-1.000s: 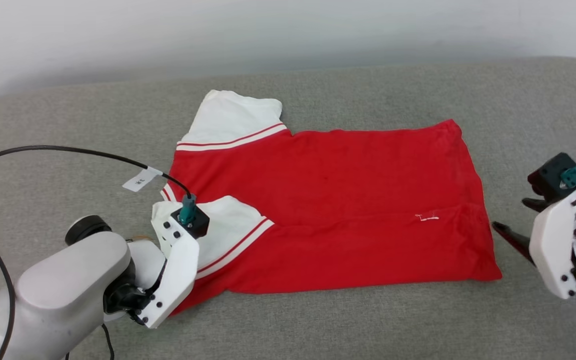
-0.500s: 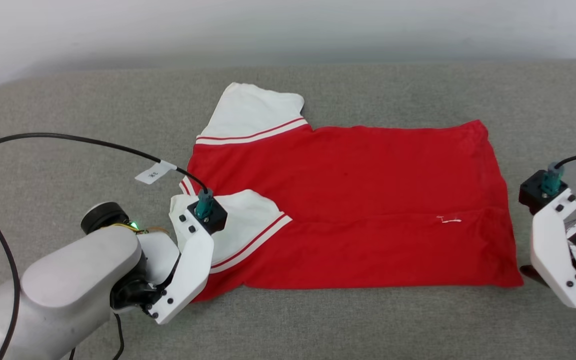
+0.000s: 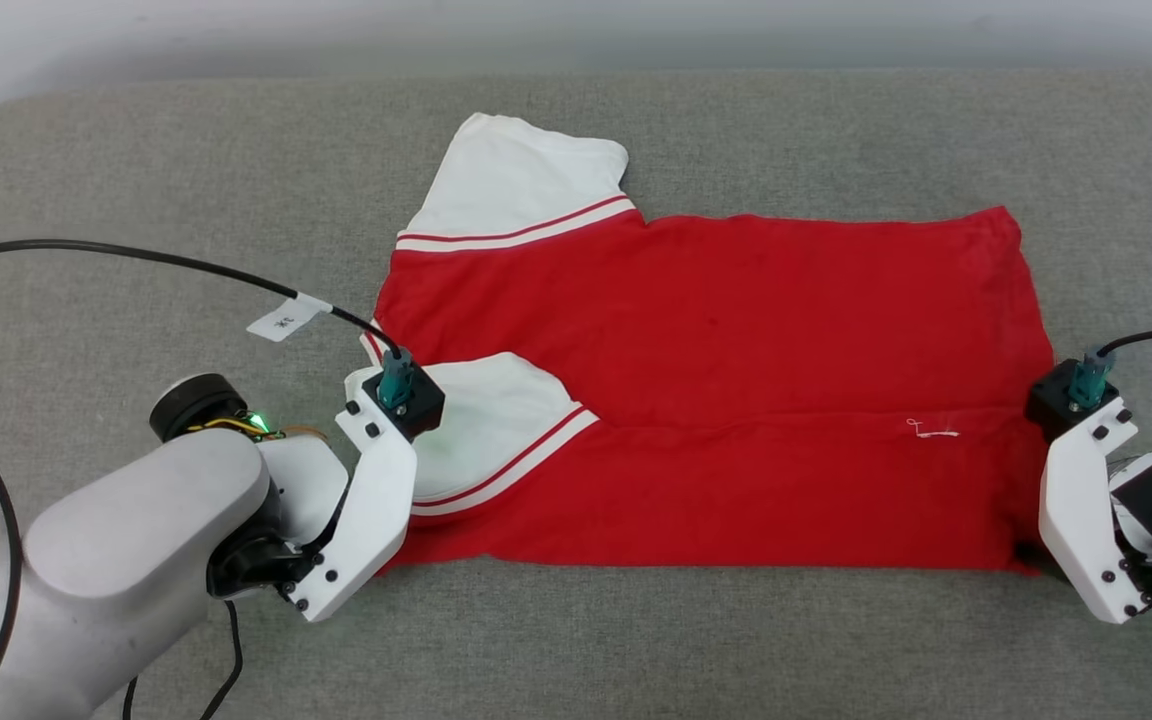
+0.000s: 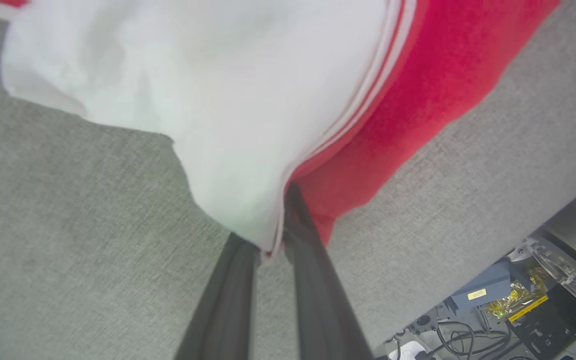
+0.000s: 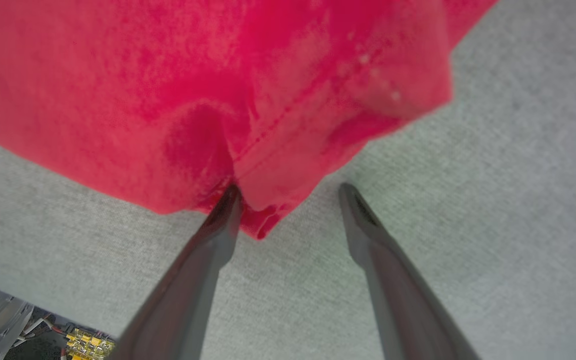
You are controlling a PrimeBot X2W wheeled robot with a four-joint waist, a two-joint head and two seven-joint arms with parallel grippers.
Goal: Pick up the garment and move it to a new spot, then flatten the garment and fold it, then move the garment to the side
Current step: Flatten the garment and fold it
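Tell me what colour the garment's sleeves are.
The sleeves are white with red stripe trim, clearest in the head view.

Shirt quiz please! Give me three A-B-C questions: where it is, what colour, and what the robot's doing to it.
1. Where does the shirt lie? A in a basket; B on a grey surface; C on a hanger.
2. Its sleeves are: A blue; B black; C white.
3. The left end effector is: A shut on the shirt; B wide open; C holding a cup.
Answers: B, grey cloth surrounds it; C, both sleeves show white; A, its fingers pinch the sleeve edge.
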